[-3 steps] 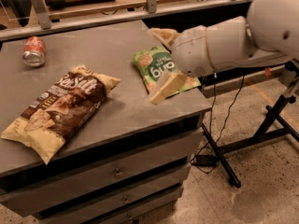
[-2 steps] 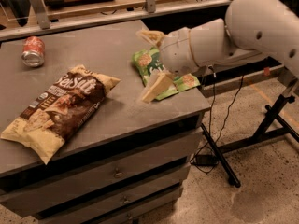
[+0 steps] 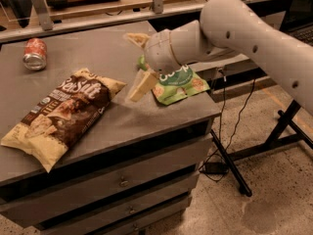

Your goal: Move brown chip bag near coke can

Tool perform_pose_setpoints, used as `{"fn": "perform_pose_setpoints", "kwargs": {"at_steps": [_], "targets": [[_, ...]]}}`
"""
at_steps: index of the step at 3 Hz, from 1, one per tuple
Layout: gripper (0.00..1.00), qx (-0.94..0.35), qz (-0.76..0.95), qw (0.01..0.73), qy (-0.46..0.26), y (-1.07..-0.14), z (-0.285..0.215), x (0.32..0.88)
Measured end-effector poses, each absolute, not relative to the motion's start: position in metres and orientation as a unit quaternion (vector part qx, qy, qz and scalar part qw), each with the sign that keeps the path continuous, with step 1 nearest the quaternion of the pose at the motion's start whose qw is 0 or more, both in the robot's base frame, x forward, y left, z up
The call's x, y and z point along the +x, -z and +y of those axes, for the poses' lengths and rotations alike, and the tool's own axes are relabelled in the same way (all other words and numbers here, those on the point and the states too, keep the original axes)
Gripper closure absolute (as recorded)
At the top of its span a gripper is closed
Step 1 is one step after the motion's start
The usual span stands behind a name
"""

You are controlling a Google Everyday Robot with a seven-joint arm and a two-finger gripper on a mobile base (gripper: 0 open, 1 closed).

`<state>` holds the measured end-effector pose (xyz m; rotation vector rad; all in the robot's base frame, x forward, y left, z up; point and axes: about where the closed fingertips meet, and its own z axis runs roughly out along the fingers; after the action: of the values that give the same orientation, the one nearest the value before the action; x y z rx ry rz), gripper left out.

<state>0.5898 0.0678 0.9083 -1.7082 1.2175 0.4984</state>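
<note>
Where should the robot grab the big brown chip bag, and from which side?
On the brown chip bag, probably the thin sealed end nearest the pincer, which hangs open just beside it. The bag lies flat and looks puffy in the middle, so pinching that flat edge from the pincer's side seems easiest.

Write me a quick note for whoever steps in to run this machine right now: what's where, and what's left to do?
Tool: open, holding nothing, above the table between the brown chip bag and the green bag.
Brown chip bag: lying flat at the front left, not in the tool's grip.
Coke can: on its side at the back left, apart from the bag.
Done: no grasp yet.
Left: grip the brown chip bag, carry it next to the coke can, release.
</note>
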Motion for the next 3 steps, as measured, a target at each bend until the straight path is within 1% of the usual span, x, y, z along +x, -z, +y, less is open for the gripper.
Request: {"fn": "perform_pose_setpoints", "kwargs": {"at_steps": [1,3], "targets": [[0.00,-0.703,0.493,0.461,-0.224,-0.901,0.090,0.600],[0.00,-0.709,0.486,0.433,-0.271,-0.895,0.115,0.590]]}}
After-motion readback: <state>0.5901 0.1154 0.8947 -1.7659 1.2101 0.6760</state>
